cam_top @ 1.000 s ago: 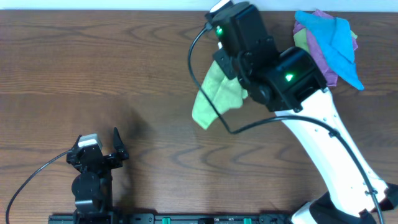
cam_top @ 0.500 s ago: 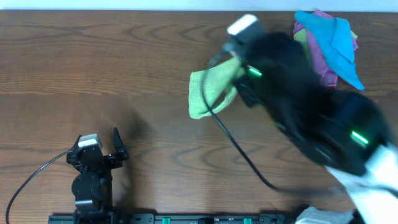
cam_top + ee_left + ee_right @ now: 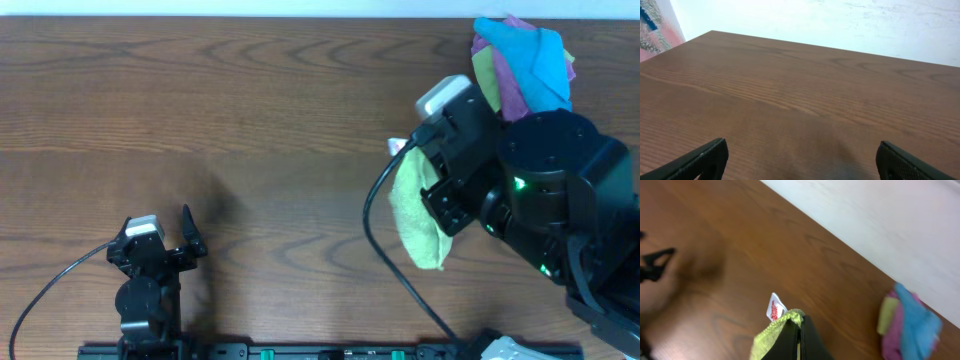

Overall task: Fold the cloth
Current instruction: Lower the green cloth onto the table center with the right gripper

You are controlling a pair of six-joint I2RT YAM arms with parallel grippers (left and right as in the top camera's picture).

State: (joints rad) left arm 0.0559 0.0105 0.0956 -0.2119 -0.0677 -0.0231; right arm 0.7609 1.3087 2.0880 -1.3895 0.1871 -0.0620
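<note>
The lime-green cloth (image 3: 417,212) hangs bunched from my right gripper (image 3: 425,165), lifted above the table at centre right. In the right wrist view the black fingers (image 3: 799,325) are shut on the cloth's edge (image 3: 771,333), and its small white tag (image 3: 774,309) sticks up beside them. My left gripper (image 3: 160,245) rests at the front left of the table, open and empty. In the left wrist view its two finger tips (image 3: 800,157) stand wide apart over bare wood.
A pile of cloths, bright blue (image 3: 535,55) over purple (image 3: 513,85) with a green one under them, lies at the back right corner. It also shows in the right wrist view (image 3: 910,325). The wooden table (image 3: 200,120) spreads to the left. A black cable (image 3: 385,255) loops below the right arm.
My right arm has swung from the back centre toward the front right, carrying the green cloth along. The cloth now hangs higher and further right. The left arm has not moved.
</note>
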